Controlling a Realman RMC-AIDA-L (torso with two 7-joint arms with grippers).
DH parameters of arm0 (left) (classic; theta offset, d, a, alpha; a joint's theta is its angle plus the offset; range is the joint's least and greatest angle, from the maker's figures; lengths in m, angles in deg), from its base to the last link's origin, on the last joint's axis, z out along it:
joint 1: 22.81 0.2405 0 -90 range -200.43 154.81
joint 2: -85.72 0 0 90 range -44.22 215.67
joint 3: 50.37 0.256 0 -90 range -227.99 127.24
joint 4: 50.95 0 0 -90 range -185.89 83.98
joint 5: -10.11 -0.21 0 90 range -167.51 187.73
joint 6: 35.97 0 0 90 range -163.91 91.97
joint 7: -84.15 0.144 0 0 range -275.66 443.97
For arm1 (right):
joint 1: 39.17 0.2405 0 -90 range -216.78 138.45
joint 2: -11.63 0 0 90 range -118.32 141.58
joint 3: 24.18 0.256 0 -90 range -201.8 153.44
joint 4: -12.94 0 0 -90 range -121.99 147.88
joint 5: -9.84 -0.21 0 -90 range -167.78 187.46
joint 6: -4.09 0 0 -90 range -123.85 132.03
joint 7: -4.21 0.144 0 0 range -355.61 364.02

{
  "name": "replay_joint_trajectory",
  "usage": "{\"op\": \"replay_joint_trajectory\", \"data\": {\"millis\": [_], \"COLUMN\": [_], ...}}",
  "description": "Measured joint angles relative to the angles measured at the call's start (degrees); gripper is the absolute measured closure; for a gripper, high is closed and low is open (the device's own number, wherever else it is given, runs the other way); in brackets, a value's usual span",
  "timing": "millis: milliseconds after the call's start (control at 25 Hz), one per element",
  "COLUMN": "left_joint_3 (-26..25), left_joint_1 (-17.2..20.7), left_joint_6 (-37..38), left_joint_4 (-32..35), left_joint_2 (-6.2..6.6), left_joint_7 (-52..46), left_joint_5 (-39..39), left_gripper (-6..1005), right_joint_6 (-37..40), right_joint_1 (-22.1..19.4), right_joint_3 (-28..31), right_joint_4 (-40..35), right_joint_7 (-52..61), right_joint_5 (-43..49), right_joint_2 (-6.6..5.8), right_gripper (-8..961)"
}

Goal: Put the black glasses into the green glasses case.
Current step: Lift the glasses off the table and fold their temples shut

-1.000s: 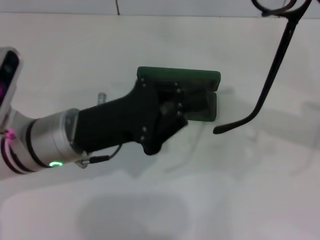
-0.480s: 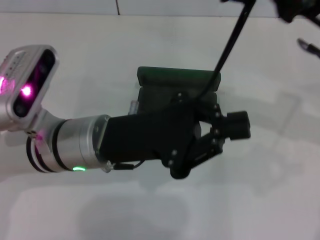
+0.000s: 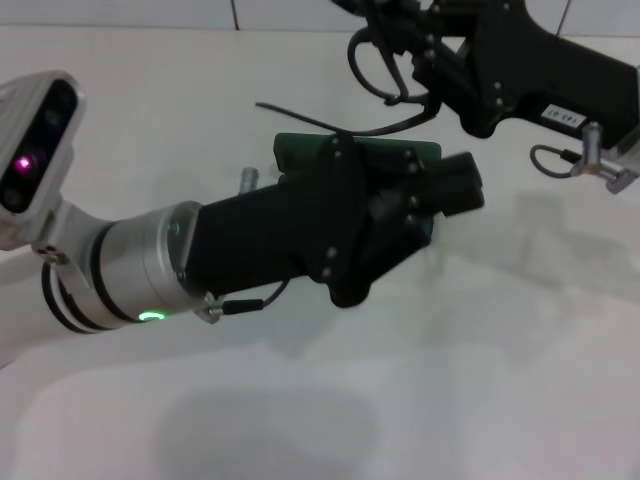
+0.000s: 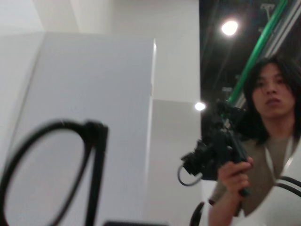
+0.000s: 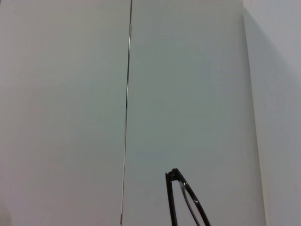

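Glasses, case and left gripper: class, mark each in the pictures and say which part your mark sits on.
Glasses [image 3: 372, 62]: head view, on the lens rim held by the right gripper.
Case [image 3: 300, 150]: head view, on the lid's visible far edge.
Left gripper [image 3: 455, 190]: head view, at its fingertips over the case.

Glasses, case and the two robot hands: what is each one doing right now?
black glasses: held up off the table, above the case, by the right gripper.
green glasses case: on the table, mostly hidden under the left gripper.
left gripper: over the case.
right gripper: shut on the glasses.
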Motion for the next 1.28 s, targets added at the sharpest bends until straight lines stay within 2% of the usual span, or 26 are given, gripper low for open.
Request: {"op": "replay_joint_trajectory", "data": {"millis": [320, 1280], "left_joint_3": [-0.1, 0.0], "left_joint_1": [1.2, 1.1], "left_joint_6": [-0.8, -2.9], "left_joint_4": [-0.4, -1.2], "left_joint_2": [0.22, 0.36], "left_joint_7": [-0.5, -1.4], "left_joint_5": [4.4, 4.6], "left_gripper": [924, 923], "right_joint_6": [-1.7, -5.5], "right_joint_1": [-0.4, 0.7], "right_joint_3": [-2.1, -6.2], "right_joint_4": [0.0, -0.5], "right_joint_7": [-0.2, 0.3], "right_joint_5": [0.8, 2.3], "right_joint_2": [-0.18, -0.18], "right_gripper": [867, 867]}}
